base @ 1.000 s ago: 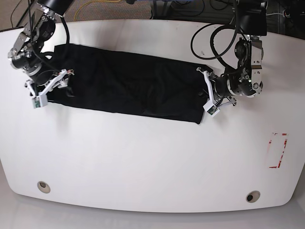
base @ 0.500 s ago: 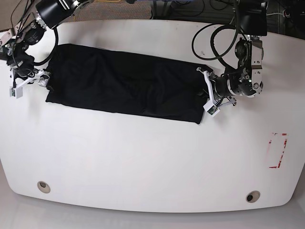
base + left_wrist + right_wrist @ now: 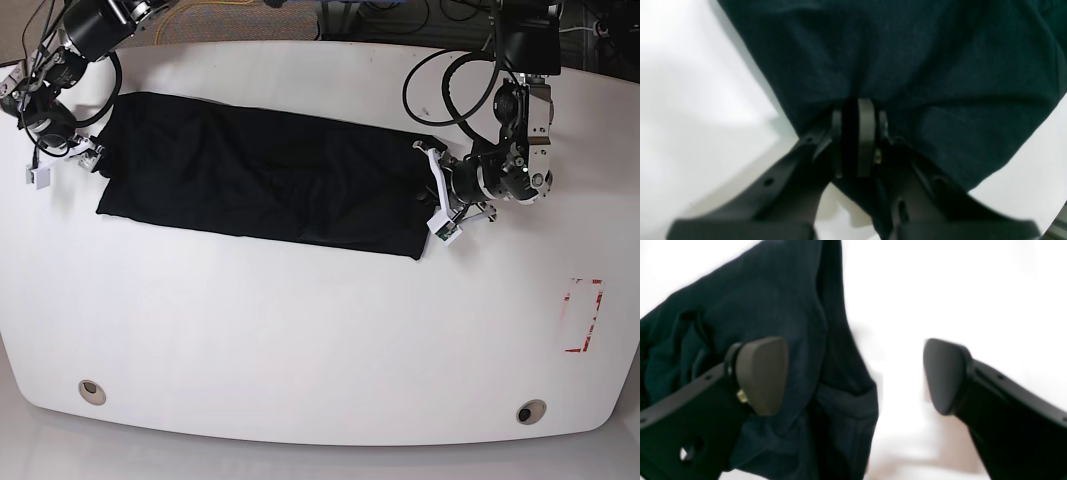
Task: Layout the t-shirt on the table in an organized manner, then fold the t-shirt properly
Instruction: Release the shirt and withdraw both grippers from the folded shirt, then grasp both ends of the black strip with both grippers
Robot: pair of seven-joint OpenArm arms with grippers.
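In the left wrist view, the left gripper (image 3: 857,133) is seen with jaws closed on an edge of the shirt (image 3: 907,66).

In the right wrist view, the right gripper (image 3: 857,373) is shown with jaws wide apart, nothing held, over the shirt's other end.

In the base view, the shirt is seen folded into a long band on the counter (image 3: 300,340). A fold step is judged in hand; next, a regrasp of the free end is called for.

1. Robotics lab or test bench: two black robot arms (image 3: 510,150) mounted at the far edge of a white table (image 3: 300,330).
2. Loose cables (image 3: 440,85) loop over the tabletop.
3. Red-marked rectangle (image 3: 583,316) and round grommet holes (image 3: 91,390) suggest a marked-out workstation.
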